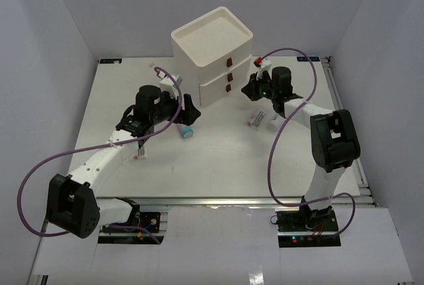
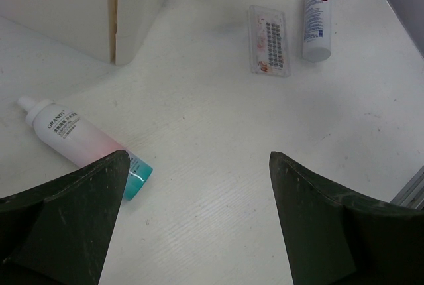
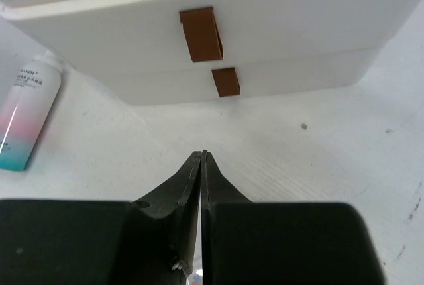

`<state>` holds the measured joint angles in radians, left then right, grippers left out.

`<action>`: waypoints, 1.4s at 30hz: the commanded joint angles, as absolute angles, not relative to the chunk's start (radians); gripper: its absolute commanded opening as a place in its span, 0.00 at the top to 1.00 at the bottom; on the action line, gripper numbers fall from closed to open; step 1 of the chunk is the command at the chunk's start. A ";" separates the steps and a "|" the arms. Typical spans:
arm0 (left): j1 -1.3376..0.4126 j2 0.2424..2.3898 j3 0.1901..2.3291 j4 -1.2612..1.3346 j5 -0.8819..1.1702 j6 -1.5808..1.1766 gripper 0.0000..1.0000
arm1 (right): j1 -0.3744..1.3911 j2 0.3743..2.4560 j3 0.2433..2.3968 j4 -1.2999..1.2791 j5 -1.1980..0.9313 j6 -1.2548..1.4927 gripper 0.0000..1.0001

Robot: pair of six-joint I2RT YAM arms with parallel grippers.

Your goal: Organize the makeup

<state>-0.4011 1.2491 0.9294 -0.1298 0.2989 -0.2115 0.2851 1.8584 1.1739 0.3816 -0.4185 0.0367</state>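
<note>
The pink tube with teal cap (image 1: pixel 188 132) lies on the table in front of the box. It also shows in the left wrist view (image 2: pixel 76 140) and the right wrist view (image 3: pixel 26 116). My left gripper (image 1: pixel 190 114) hovers high above it, open and empty (image 2: pixel 199 166). A flat red-printed packet (image 2: pixel 268 40) and the white bottle (image 2: pixel 317 30) lie side by side near the right arm. My right gripper (image 3: pixel 202 157) is shut and empty, a short way in front of the box's lower dark red handles (image 3: pixel 226 81). The tan sponges are out of view.
The white three-drawer box (image 1: pixel 212 33) stands at the back middle; its corner shows in the left wrist view (image 2: pixel 136 6). Another flat packet (image 1: pixel 140 150) lies under the left arm. A small item (image 1: pixel 159 71) lies at the back left of the box.
</note>
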 commanded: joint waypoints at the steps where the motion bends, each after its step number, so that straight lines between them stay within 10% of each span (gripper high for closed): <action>1: -0.394 1.220 0.923 -0.111 0.309 -0.218 0.02 | 0.265 1.764 1.100 0.436 -0.447 0.007 0.92; 8: -0.394 1.228 0.923 -0.108 0.318 -0.222 0.02 | 0.266 1.813 1.181 0.378 -0.472 -0.051 0.44; 14: -0.395 1.234 0.922 -0.109 0.306 -0.215 0.02 | 0.284 1.949 1.379 0.308 -0.473 -0.061 0.29; 29: -0.385 1.247 0.928 -0.112 0.314 -0.214 0.02 | 0.332 2.117 1.585 0.229 -0.443 -0.063 0.29; 42: -0.385 1.249 0.927 -0.110 0.316 -0.215 0.02 | 0.340 2.115 1.595 0.253 -0.371 -0.025 0.65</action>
